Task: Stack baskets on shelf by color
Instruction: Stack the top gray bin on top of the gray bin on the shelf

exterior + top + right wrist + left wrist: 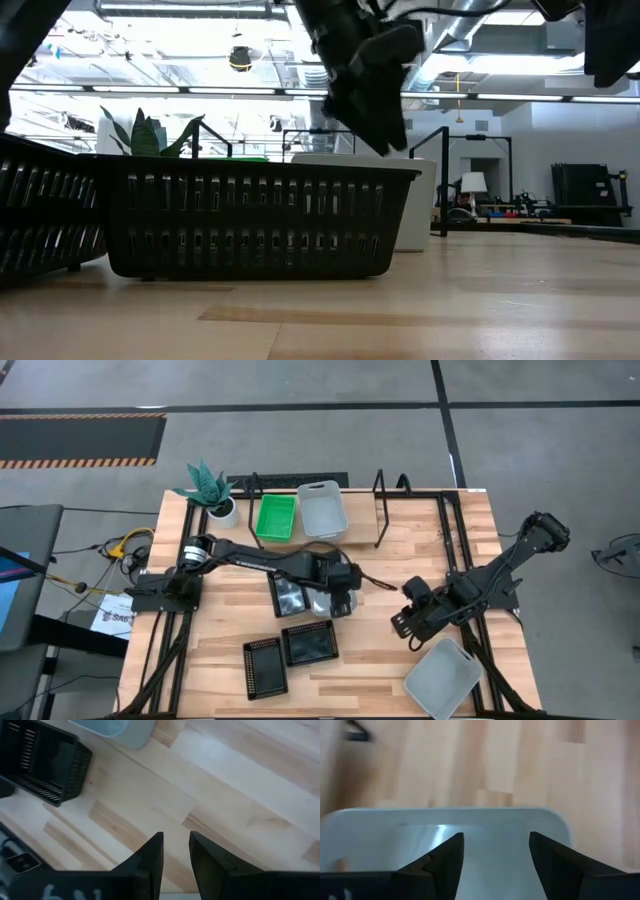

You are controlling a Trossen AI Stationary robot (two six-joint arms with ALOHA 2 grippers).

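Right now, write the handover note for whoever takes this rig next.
Left gripper: open, over a white basket at table centre, nothing gripped yet.
Right gripper: jaws partly apart, empty, over bare table.
On the shelf: one green basket and one white basket, side by side.
On the table: two black baskets near the front, another white basket at the front right corner.
Left: the centre white basket, the corner white one, the black ones.
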